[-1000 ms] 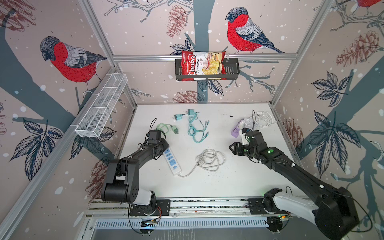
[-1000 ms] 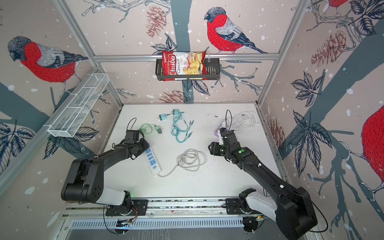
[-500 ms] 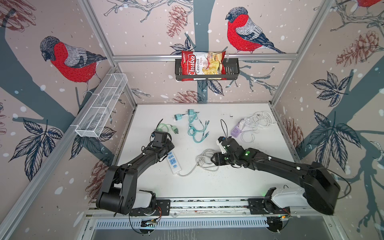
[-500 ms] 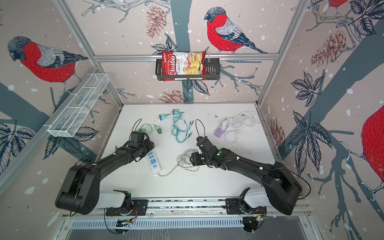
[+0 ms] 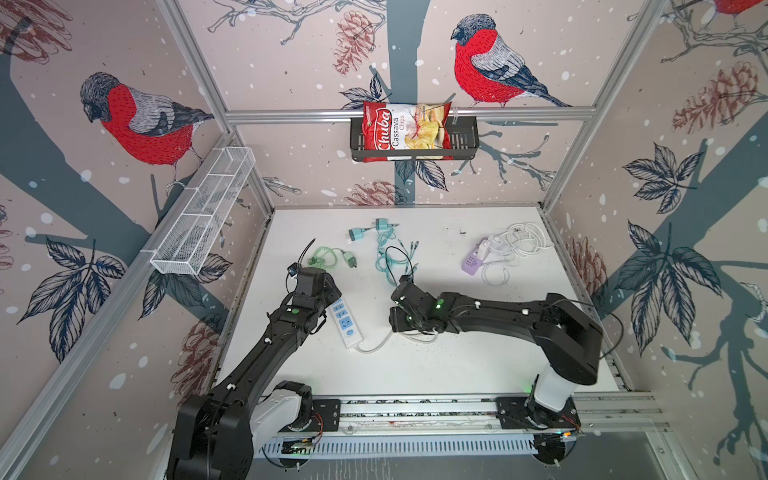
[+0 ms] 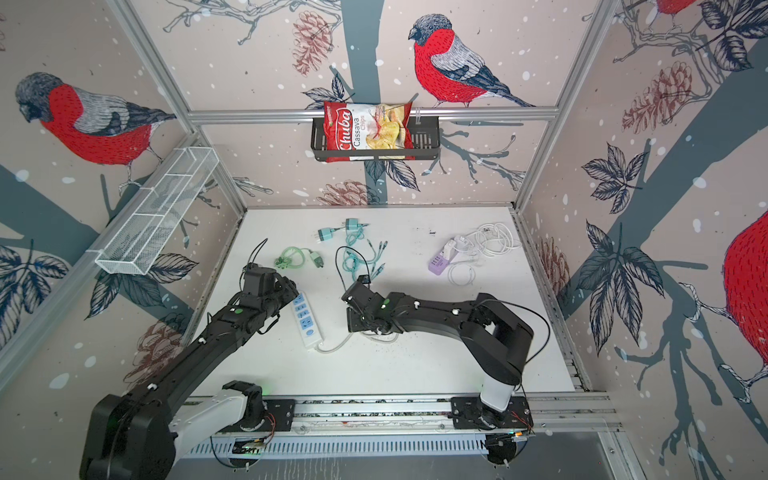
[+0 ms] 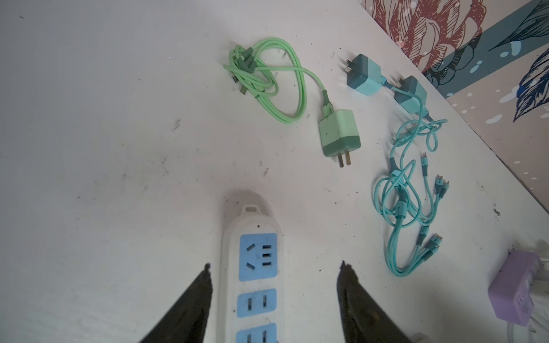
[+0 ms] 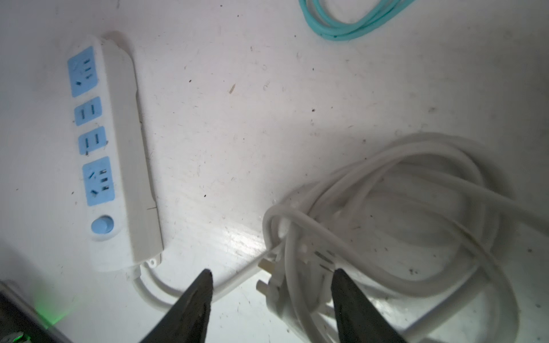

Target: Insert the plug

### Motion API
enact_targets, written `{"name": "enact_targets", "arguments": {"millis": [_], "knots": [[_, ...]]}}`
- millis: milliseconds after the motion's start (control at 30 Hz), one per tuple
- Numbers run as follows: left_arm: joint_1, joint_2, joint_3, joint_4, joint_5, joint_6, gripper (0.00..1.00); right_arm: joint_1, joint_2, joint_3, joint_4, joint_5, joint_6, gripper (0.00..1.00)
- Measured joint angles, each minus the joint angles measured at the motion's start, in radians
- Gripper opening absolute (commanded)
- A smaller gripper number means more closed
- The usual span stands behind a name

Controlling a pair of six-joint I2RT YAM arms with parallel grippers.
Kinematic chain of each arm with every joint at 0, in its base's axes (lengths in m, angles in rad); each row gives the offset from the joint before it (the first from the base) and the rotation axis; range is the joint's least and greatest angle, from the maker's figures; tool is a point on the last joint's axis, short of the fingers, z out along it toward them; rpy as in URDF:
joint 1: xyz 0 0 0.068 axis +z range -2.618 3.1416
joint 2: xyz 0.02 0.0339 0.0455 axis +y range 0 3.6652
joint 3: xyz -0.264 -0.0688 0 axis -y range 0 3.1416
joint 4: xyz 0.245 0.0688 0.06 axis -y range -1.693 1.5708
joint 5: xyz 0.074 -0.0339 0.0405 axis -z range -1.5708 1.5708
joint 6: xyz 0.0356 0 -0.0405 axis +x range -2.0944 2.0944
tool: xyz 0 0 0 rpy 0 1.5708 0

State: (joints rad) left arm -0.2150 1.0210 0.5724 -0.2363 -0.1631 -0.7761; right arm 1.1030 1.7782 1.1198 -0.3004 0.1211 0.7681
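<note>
White table (image 5: pixel 457 365), scuffed. Power strip (image 5: pixel 345 324) lies flat, its coiled white cord (image 8: pixel 300 219) just beside it. Behind the strip: green charger (image 7: pixel 340 133), teal chargers (image 7: pixel 364 75). Purple adapter (image 5: pixel 473 262) well apart.

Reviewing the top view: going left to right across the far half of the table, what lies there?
green cable coil → teal cable tangle → purple adapter → white cable coil. The chargers are left out because they overlap these.
</note>
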Motion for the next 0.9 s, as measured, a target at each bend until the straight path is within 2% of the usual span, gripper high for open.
{"name": "enact_targets", "arguments": {"millis": [233, 400, 467, 567, 700, 800, 900], "knots": [[0.110, -0.075, -0.015, -0.012, 0.005, 0.053, 0.72, 0.016, 0.119, 0.035, -0.022, 0.069, 0.066, 0.63], [0.130, -0.097, -0.017, -0.015, 0.022, 0.080, 0.72, -0.011, 0.161, 0.066, -0.019, 0.145, 0.068, 0.49], [0.134, -0.099, -0.016, -0.015, 0.026, 0.092, 0.72, -0.031, 0.158, 0.066, -0.032, 0.158, 0.068, 0.49], [0.134, -0.100, -0.016, -0.015, 0.030, 0.097, 0.72, -0.082, 0.132, 0.052, -0.083, 0.167, 0.060, 0.48], [0.134, -0.094, -0.016, -0.015, 0.040, 0.103, 0.71, -0.211, 0.066, -0.010, -0.158, 0.193, -0.014, 0.47], [0.130, -0.087, -0.017, -0.015, 0.058, 0.104, 0.71, -0.308, 0.040, -0.041, -0.169, 0.200, -0.076, 0.46], [0.129, -0.079, -0.024, -0.014, 0.061, 0.105, 0.71, -0.364, 0.016, -0.073, -0.167, 0.200, -0.122, 0.47]]}}
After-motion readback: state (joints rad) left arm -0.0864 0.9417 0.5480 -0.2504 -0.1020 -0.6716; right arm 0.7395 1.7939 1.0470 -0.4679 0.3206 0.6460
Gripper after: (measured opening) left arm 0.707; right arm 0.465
